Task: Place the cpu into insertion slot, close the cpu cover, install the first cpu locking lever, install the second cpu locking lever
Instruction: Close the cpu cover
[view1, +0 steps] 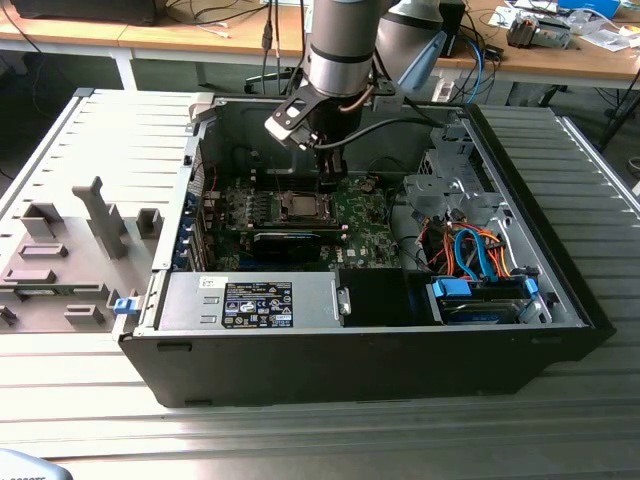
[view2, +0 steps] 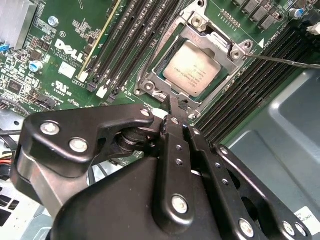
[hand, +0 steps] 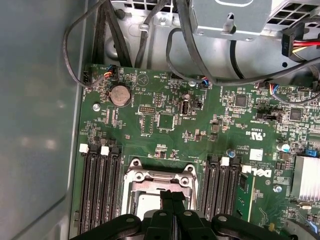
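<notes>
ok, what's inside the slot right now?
The cpu, its pale face showing through the cover window. The cover frame overlaps its edges; anything beneath the cpu is hidden.

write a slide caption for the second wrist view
Tool tip at the edge of the insertion slot, with the cpu seated under the cpu cover.

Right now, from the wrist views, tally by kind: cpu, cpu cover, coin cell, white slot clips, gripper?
cpu: 1
cpu cover: 1
coin cell: 1
white slot clips: 4
gripper: 1
Total: 8
</notes>
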